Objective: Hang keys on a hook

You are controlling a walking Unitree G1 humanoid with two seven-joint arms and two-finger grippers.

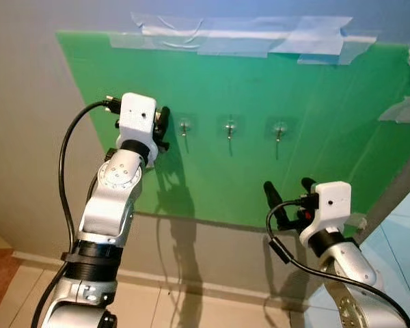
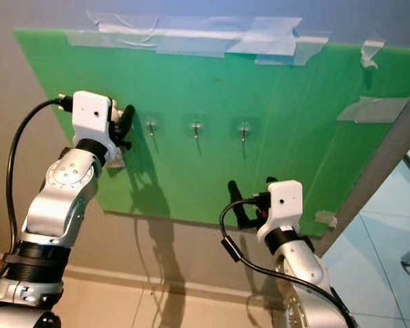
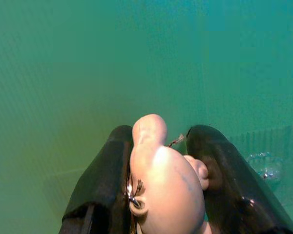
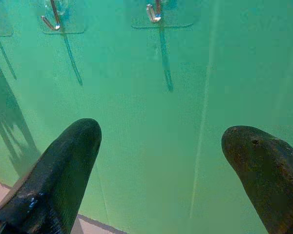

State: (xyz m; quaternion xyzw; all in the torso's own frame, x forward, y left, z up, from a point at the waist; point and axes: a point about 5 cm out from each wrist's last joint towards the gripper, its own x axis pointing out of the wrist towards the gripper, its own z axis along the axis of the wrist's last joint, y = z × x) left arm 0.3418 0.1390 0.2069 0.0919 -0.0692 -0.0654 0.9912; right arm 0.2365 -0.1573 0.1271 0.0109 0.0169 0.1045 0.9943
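Two grippers face the wall. Nearest, the right gripper (image 1: 287,198) waits low with fingers spread wide and empty, likely kept clear. Higher, the left gripper (image 1: 161,126) is clamped on the keys (image 3: 161,180) (a pale fob with a metal ring (image 3: 133,195)), pressed close to the green board (image 1: 314,137) just beside the leftmost hook (image 1: 184,128), presumably to slip the ring over it. Beyond, two more hooks; tape (image 1: 246,34) holds the board. No writing is legible.

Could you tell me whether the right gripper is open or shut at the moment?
Open. In the right wrist view the right gripper has its two black fingers spread wide, with only the green board between them.
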